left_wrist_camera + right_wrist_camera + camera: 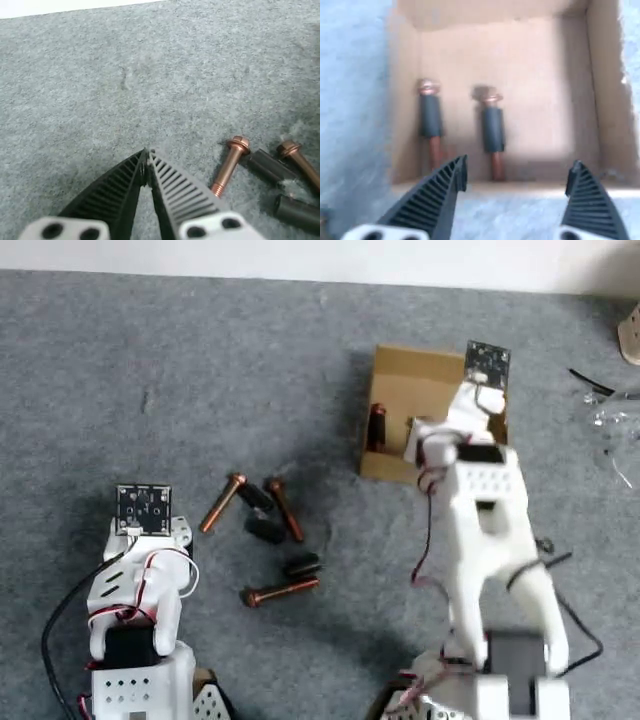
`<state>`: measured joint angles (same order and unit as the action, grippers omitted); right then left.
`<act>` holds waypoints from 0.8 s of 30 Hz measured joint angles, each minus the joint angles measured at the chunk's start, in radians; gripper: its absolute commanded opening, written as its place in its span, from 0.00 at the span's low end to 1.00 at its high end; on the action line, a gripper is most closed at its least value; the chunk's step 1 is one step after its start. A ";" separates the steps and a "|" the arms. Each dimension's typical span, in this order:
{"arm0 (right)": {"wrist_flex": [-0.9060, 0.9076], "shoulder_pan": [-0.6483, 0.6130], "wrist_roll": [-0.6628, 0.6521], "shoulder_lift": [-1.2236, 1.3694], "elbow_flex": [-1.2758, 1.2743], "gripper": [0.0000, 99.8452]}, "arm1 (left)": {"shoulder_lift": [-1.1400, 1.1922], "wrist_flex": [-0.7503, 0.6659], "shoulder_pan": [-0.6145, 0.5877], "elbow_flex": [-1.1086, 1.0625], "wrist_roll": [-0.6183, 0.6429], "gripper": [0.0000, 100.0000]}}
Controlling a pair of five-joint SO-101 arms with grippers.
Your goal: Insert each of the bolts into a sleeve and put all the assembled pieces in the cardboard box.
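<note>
Left gripper (148, 152) sitting clenched, empty, lower left of high view. Nearest bolt (222, 503) lying just right of it, long axis slanting, head upper right, tip lower left. Right gripper (519, 164) hanging spread, empty, over box (420, 375), upper right. Two assembled pieces (430, 117) lying inside. Left gripper being nearer to bolt.

- A robotics lab is suggested.
- Two wired robot arms (490, 530) are mounted on the felt-covered table (120, 370) at 6 o'clock.
- Loose cables (598, 390) are left at 2 o'clock.
</note>
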<state>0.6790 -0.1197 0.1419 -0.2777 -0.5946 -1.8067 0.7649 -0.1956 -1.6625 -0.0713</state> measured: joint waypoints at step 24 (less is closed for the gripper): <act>-0.043 -0.611 -0.460 -0.598 -0.623 0.28 | 0.000 0.000 0.000 0.000 0.000 0.01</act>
<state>0.6360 -0.7304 -0.3184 -0.8761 -1.2175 -1.8067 0.7649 -0.1956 -1.6625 -0.0713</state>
